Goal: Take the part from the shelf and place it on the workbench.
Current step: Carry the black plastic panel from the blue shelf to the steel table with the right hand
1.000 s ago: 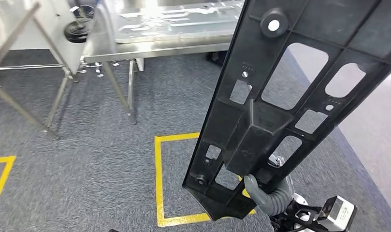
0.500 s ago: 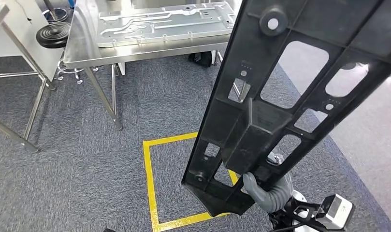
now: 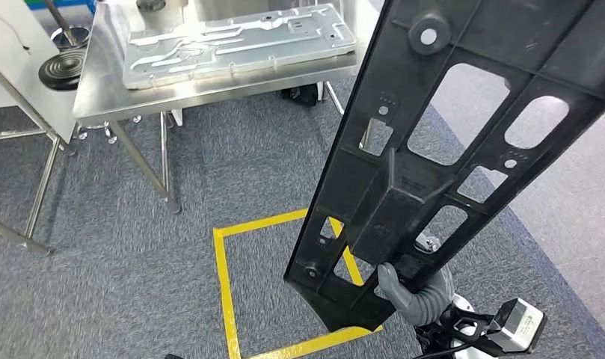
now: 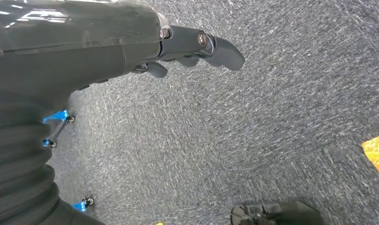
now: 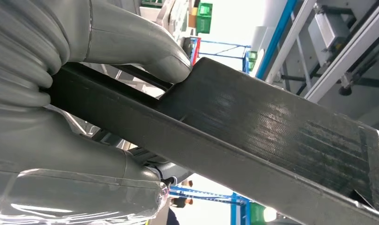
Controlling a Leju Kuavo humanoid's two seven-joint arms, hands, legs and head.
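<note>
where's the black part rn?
Head view, right side: the black part is held near its lower end by the right hand, above the yellow floor square, short of the workbench.

1. The part (image 3: 464, 142) looks like matt black moulded plastic.
2. The bench (image 3: 209, 78) is shiny bare metal, as is the plate (image 3: 239, 41) on it.
3. The floor (image 3: 120, 254) is rough grey carpet with glossy yellow tape (image 3: 220, 288).
</note>
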